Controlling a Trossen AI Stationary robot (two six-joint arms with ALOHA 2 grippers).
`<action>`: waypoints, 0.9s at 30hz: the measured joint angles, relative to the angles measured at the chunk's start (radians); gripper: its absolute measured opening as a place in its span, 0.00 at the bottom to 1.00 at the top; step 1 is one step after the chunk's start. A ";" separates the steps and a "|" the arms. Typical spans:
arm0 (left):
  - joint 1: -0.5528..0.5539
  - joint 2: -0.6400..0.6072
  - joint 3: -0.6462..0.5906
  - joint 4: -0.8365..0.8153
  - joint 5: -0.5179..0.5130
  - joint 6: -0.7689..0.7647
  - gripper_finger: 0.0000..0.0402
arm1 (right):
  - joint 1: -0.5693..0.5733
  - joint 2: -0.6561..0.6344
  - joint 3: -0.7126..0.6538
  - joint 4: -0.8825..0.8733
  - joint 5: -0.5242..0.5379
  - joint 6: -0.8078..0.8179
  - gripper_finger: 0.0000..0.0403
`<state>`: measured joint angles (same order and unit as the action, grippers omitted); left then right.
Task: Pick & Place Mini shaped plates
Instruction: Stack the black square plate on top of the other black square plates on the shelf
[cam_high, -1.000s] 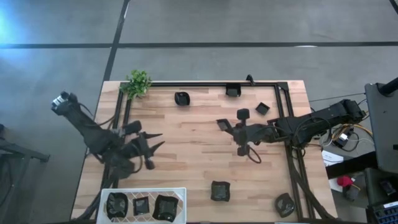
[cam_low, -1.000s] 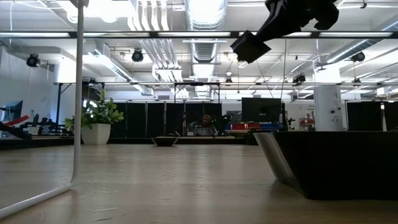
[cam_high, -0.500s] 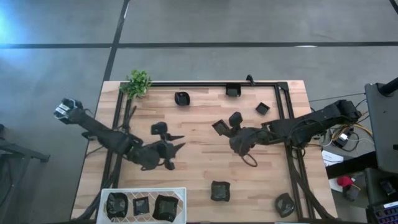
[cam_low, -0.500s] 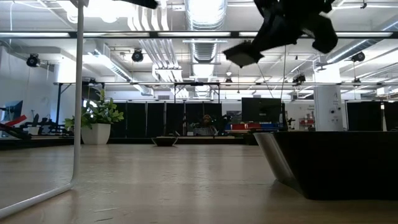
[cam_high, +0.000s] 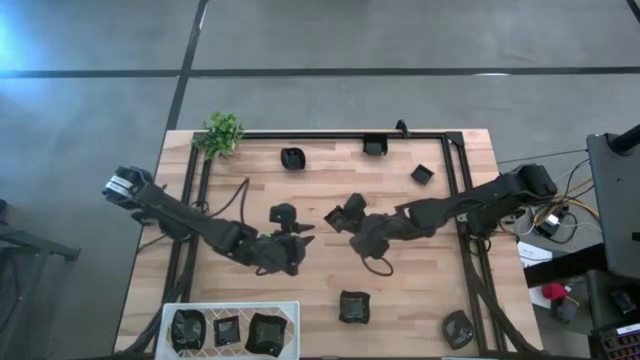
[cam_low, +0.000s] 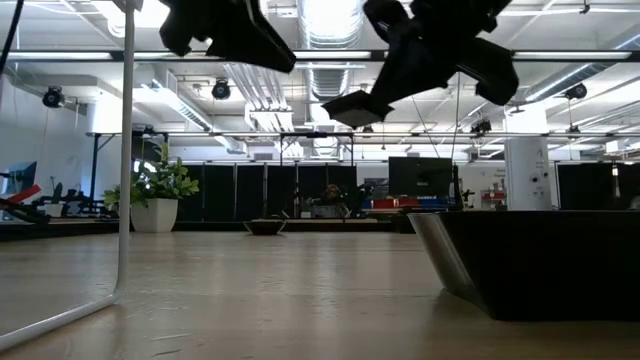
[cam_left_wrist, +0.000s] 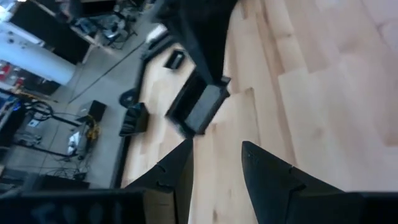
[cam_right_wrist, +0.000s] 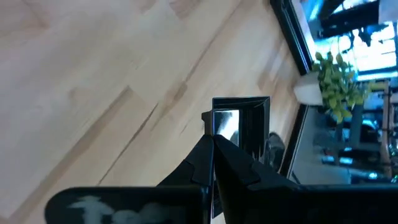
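Both arms had reached further toward the table's centre since the earlier frames, the left one rightward from the left side, the right one leftward with its load.

Near-left corner: white tray (cam_high: 231, 308) holding three glossy black mini plates (cam_high: 227, 331).
Far-left corner: small green plant (cam_high: 221, 132).
Left gripper (cam_high: 298, 234): arm stretched low and diagonal from the left edge; fingers (cam_left_wrist: 270, 171) apart, holding nothing, pointed at the carried plate.
Centre: right gripper (cam_high: 350, 218), arm extended from the right edge, fingers together, clamped on the rim of a square black plate (cam_right_wrist: 241, 122), held tilted above bare wood planks.
Loose plates: three along the far edge (cam_high: 291, 157), one by the near edge (cam_high: 353, 306), one at the near-right corner (cam_high: 457, 328). Open wood lay between them.
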<state>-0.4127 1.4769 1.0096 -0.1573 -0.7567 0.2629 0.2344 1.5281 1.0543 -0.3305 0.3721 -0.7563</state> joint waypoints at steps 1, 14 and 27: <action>0.001 0.010 0.000 0.004 0.008 0.003 0.33 | 0.000 0.017 0.013 0.001 -0.015 -0.013 0.02; 0.014 0.059 0.000 -0.001 0.053 0.026 0.33 | 0.001 0.168 0.160 -0.010 -0.039 -0.129 0.02; 0.054 0.060 0.000 -0.020 0.116 0.056 0.33 | 0.001 0.154 0.170 -0.004 -0.036 -0.134 0.02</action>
<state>-0.3587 1.5372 1.0096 -0.1768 -0.6404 0.3194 0.2353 1.6821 1.2243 -0.3346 0.3363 -0.8907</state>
